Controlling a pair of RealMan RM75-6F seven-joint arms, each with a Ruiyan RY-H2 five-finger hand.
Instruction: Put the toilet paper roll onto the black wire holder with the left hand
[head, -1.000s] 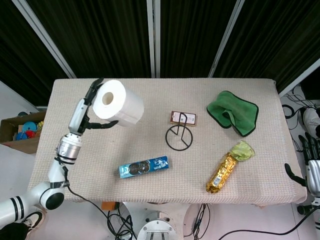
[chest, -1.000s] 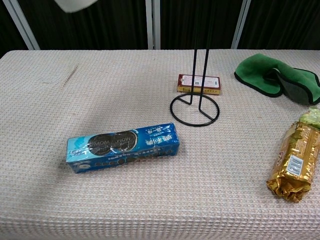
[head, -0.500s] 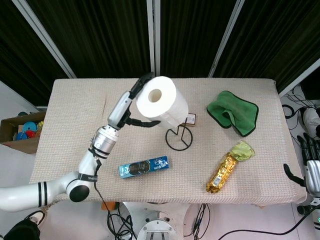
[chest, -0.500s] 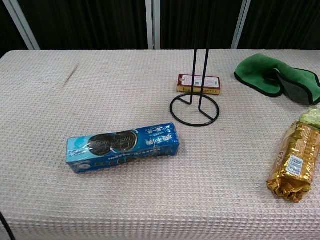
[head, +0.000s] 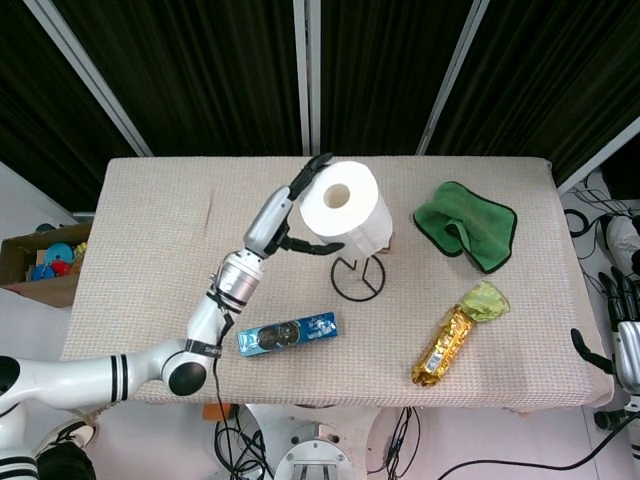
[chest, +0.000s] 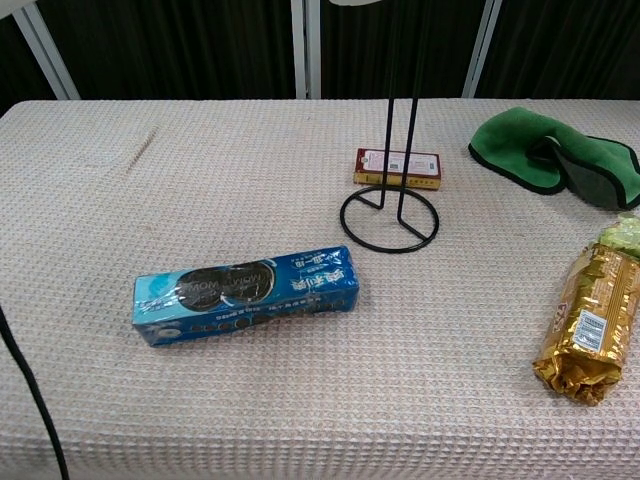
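Note:
My left hand (head: 290, 215) grips a white toilet paper roll (head: 347, 210) and holds it high above the table, with the core hole facing up toward the head camera. The roll hangs over the black wire holder (head: 358, 278), hiding its upright rods in the head view. In the chest view the black wire holder (chest: 390, 215) stands on its round base with two upright rods, and only a sliver of the toilet paper roll (chest: 360, 2) shows at the top edge. My right hand (head: 626, 338) hangs off the table's right edge, holding nothing.
A blue cookie pack (head: 288, 334) lies at the front left of the holder. A small red-edged box (chest: 397, 168) sits just behind the holder's base. A green cloth (head: 466, 226) lies at the back right, and a gold snack bag (head: 446, 345) at the front right.
My left hand has carried the roll steadily rightward from the table's left side to above the wire holder. The right hand has not moved.

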